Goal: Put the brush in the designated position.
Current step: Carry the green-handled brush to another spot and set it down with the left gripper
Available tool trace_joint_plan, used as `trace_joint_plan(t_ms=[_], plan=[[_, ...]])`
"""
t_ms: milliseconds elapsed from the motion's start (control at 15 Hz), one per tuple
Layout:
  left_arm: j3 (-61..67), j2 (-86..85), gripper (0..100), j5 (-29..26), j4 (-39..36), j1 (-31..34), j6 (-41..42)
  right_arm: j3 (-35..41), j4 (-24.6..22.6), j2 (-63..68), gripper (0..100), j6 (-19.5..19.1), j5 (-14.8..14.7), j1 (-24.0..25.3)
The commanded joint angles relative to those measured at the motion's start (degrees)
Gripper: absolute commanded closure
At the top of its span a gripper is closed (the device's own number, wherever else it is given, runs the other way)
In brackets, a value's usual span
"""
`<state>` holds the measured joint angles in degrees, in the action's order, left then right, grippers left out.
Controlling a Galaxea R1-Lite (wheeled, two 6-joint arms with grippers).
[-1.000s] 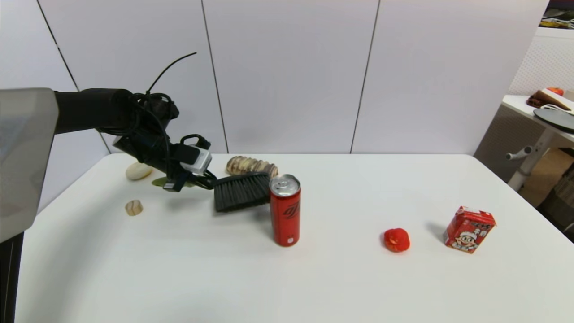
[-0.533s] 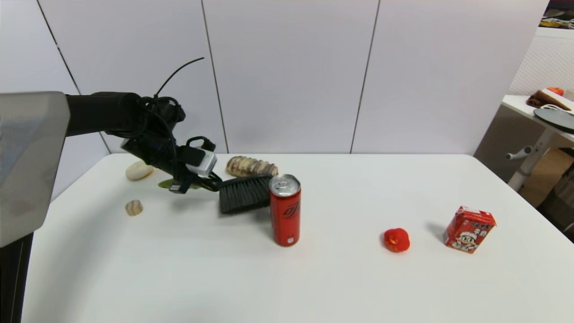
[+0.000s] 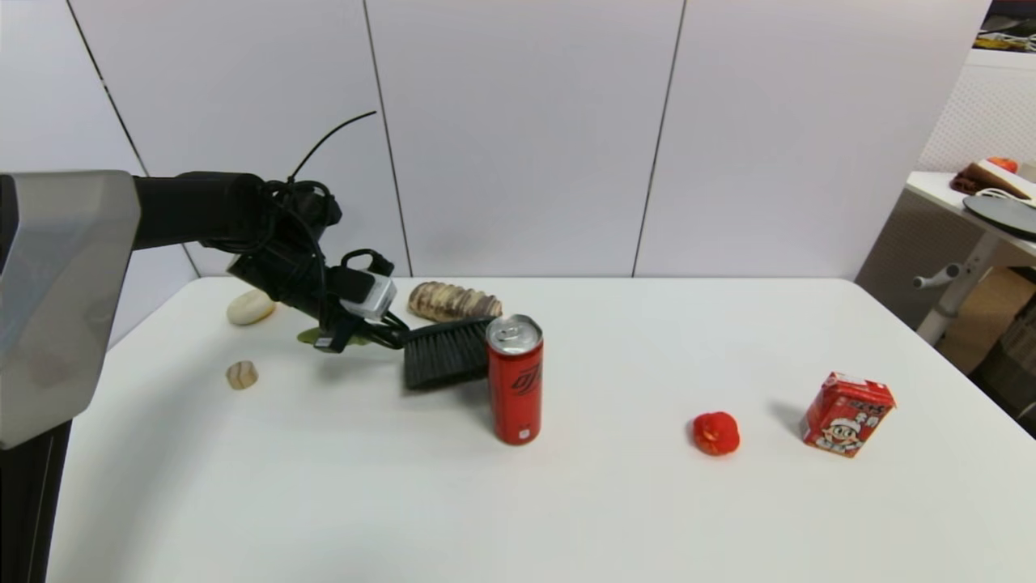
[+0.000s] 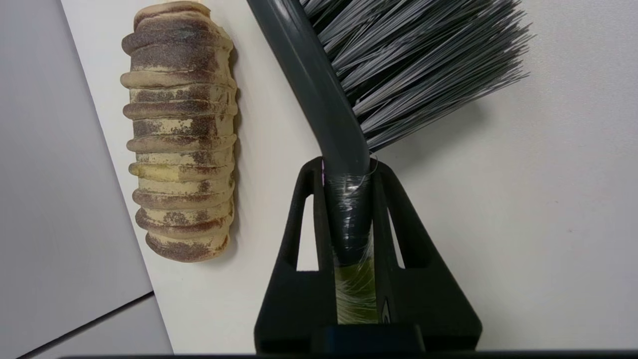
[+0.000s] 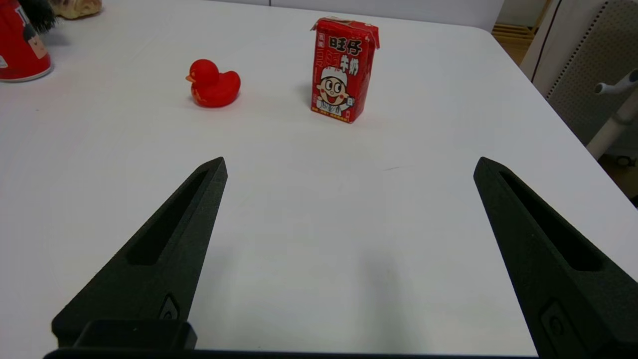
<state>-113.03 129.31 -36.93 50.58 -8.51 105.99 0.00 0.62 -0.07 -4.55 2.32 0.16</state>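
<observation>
A: Entry, head view. White table (image 3: 566, 502), largest item. Left arm reaches in from 9 o'clock, above the far-left part of the table.

B: Brush?

A: The brush (image 3: 441, 352) hangs in the left gripper (image 3: 387, 334), clear of the tabletop, its shadow below it. Long axis runs roughly 9 to 3 o'clock across the table. Bristle head points toward 3 o'clock; lime-green handle end lies back toward 9 o'clock under the wrist. Bristles fan down toward 6 o'clock.

B: Grip state?

A: Left wrist view: both fingers clamped on the brush neck, where dark grey meets green. No gap on either side.

B: Neighbours?

A: Red can (image 3: 515, 379) upright, just at 3 o'clock of the bristles; its top overlaps the brush tip in the head view, contact cannot be told. Ridged brown shell (image 3: 453, 300) at 12 o'clock of the brush, near the table's far edge. Red carton (image 3: 847, 413) far out at 3 o'clock, red duck (image 3: 715, 432) between carton and can. Pale oval (image 3: 250, 308) and small striped shell (image 3: 241, 374) at 9 o'clock of the gripper.

B: Right arm?

A: The right gripper (image 5: 349, 169) is spread wide, holding nothing, low over bare table, facing duck and carton.
</observation>
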Motion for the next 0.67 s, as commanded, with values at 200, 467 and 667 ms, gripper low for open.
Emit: trace_joint_plan(t_ms=[200,467,667], plan=[[0.00,0.33,100,-0.34,0.49,-0.02,3.26,0.09,-0.01,0.07,0,-0.11,0.06,0.02],[0.00,0.51,100,-0.43,0.66,-0.02,3.70,0.09,-0.01,0.07,0,-0.11,0.06,0.02],[0.00,0.86,100,-2.01,0.66,-0.02,4.14,0.09,-0.01,0.07,0,-0.11,0.06,0.02]])
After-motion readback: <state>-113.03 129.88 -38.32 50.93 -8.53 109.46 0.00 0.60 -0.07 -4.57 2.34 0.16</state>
